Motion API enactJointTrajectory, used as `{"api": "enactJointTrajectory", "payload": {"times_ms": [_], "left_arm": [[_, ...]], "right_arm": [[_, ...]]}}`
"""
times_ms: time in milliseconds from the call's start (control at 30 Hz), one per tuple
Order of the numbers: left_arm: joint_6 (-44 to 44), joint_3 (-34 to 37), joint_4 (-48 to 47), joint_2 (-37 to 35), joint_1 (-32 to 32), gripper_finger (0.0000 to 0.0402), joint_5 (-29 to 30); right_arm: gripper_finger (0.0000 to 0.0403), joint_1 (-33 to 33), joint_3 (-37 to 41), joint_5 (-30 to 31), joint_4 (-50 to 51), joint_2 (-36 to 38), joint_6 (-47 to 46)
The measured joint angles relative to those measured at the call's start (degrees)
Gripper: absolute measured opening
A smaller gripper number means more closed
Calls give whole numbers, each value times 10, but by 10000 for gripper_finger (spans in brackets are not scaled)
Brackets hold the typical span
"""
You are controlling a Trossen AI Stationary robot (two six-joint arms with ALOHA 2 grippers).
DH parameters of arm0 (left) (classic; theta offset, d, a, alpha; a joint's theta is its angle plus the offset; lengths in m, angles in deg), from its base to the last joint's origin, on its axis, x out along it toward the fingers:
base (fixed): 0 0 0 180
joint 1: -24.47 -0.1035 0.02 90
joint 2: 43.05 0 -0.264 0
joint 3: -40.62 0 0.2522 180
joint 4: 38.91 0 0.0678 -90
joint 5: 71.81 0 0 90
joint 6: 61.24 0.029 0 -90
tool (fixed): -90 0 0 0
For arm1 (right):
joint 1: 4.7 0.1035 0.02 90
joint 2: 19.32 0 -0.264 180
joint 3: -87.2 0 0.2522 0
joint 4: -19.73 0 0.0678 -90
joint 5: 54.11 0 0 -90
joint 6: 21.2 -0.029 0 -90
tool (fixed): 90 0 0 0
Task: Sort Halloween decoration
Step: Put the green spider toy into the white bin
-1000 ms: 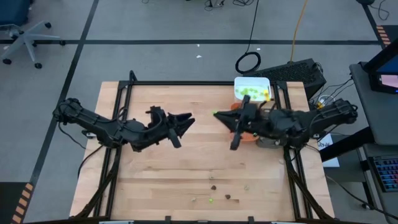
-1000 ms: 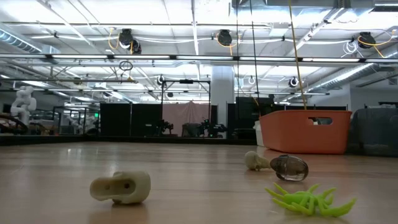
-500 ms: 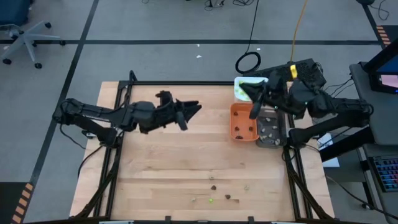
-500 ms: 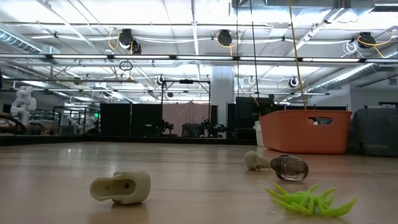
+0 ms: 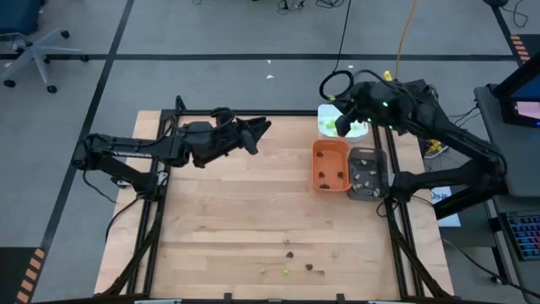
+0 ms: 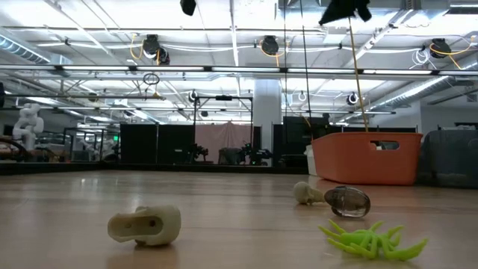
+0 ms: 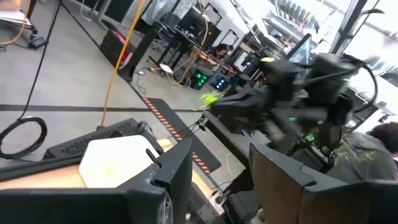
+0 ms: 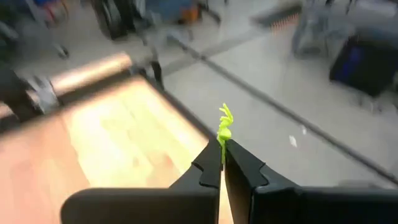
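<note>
Arms have shifted since a second ago: the right tool (image 5: 341, 127) has swung from the orange tray (image 5: 331, 165) back over the white tray (image 5: 323, 116) at the tabletop's (image 5: 236, 219) far edge, pinched shut on a lime-green piece (image 8: 223, 127) that sticks out past its tips. The left tool (image 5: 258, 133) has moved toward the far edge, fingers (image 7: 177, 177) parted and holding nothing. The orange tray holds dark brown pieces, the grey tray (image 5: 366, 173) beside it pale ones, the white tray green ones. A few loose pieces (image 5: 291, 262) lie near the front edge: a beige bone (image 6: 146, 224), a brown one (image 6: 347, 200), a green spider (image 6: 370, 239).
</note>
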Motion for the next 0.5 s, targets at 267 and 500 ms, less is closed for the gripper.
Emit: {"api": "enactJointTrajectory", "payload": {"times_ms": [267, 500], "left_arm": [[-2, 0, -2, 0, 10, 164, 0], [-2, 0, -4, 0, 20, 164, 0]], "right_arm": [[0, -131, 0, -58, 149, -64, 24], [0, -225, 0, -72, 170, -161, 65]]}}
